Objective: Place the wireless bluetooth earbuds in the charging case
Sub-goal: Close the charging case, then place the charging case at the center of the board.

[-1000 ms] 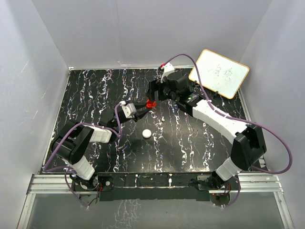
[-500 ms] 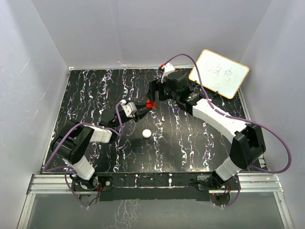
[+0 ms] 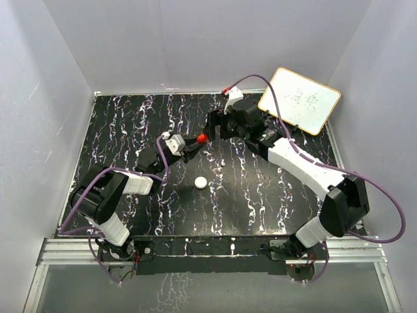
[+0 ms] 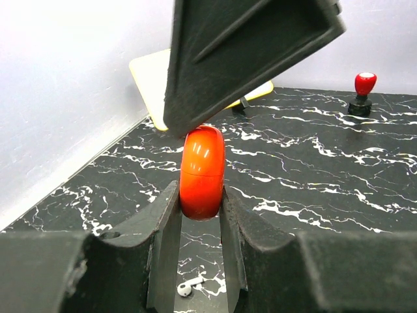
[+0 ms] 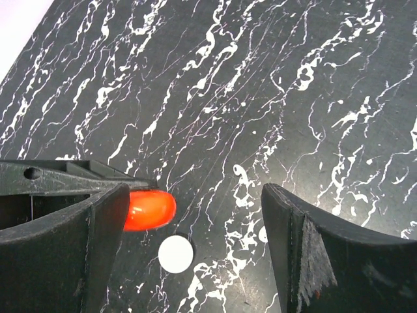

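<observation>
Your left end effector [image 4: 202, 210] is clenched on the red charging case [image 4: 202, 171], pinching the round shell on edge between both fingers, lifted off the black marbled table [image 3: 130, 130] near its middle. The case's two halves are together, a thin seam running around it.

Your right end effector [image 5: 199, 195] hangs just beyond it with its fingers spread wide and nothing between them. In the left wrist view, one right finger sits directly above the case.

A white round puck [image 5: 176, 253] lies flat on the table, apart from the case and nearer the arm bases. A small white stemmed piece [image 4: 189, 285] rests on the table below the left fingers.

Far off, close to the wall, a small red-and-dark piece [image 4: 363, 91] stands upright on the table. It is a rounded knob on a stand, not one of the earbuds. A whiteboard [image 3: 300, 100] leans at the table's far right corner.
</observation>
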Controlling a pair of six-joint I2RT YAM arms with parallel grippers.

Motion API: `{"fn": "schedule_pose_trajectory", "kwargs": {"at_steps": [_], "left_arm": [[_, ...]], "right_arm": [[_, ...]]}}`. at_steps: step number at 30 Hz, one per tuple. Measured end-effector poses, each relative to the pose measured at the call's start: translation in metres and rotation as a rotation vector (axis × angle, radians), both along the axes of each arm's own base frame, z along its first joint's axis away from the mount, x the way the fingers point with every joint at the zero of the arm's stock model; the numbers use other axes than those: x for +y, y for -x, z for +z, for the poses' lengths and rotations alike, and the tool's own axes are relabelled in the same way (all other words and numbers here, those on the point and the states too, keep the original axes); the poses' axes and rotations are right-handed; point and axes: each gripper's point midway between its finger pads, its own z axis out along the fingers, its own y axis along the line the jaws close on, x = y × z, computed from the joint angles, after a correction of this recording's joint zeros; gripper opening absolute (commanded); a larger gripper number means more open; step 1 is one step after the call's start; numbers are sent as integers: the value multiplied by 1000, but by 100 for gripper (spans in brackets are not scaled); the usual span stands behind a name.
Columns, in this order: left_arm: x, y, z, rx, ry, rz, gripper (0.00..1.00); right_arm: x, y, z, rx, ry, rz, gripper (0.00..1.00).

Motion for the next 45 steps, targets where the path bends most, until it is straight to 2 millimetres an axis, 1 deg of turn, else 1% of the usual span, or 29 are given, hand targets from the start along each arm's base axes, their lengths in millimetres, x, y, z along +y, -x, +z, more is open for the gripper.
{"fn": "schedule_pose_trajectory", "kwargs": {"at_steps": [4,7,9,12,15,17,21,26,28,30,33,36,37,39,40,41,45], "left_arm": [[4,-5,0,17,10,26,0],[11,-14,-5,61,10,58,0],[16,-22,-10,98,7,81,0],[22,-39,-22,179,-4,123,0],[29,-55,-46,300,-22,162,0],[31,-65,-62,392,-31,177,0],[41,-89,-96,599,-38,228,0],[57,-98,-130,780,-43,292,0],[60,-101,-144,849,-61,318,0],[61,-104,-153,894,-76,340,0],[66,-104,-164,945,-101,377,0],[72,-105,-170,986,-126,420,0],[73,-105,-171,991,-131,429,3],[76,-107,-172,998,-138,451,5],[78,-107,-174,1002,-142,462,8],[79,-106,-176,1008,-147,472,13],[83,-107,-178,1013,-152,496,24]], "right_arm": [[-13,2,7,-25,-6,-58,83],[-28,2,14,-54,-17,-123,83],[-42,2,21,-77,-31,-172,83],[-62,0,31,-112,-53,-237,83],[-74,-3,42,-146,-73,-278,83],[-76,-4,45,-159,-80,-285,83],[-77,-4,39,-153,-76,-285,83],[-79,-4,30,-139,-65,-288,83],[-80,-4,29,-138,-65,-289,83],[-80,-5,31,-143,-70,-288,83],[-79,-6,34,-150,-79,-282,83],[-78,-6,34,-150,-84,-275,83],[-78,-6,34,-150,-85,-273,83],[-77,-6,35,-153,-88,-270,83],[-77,-6,35,-153,-89,-269,83],[-77,-6,35,-152,-88,-268,83],[-75,-5,34,-150,-90,-261,83]]}}
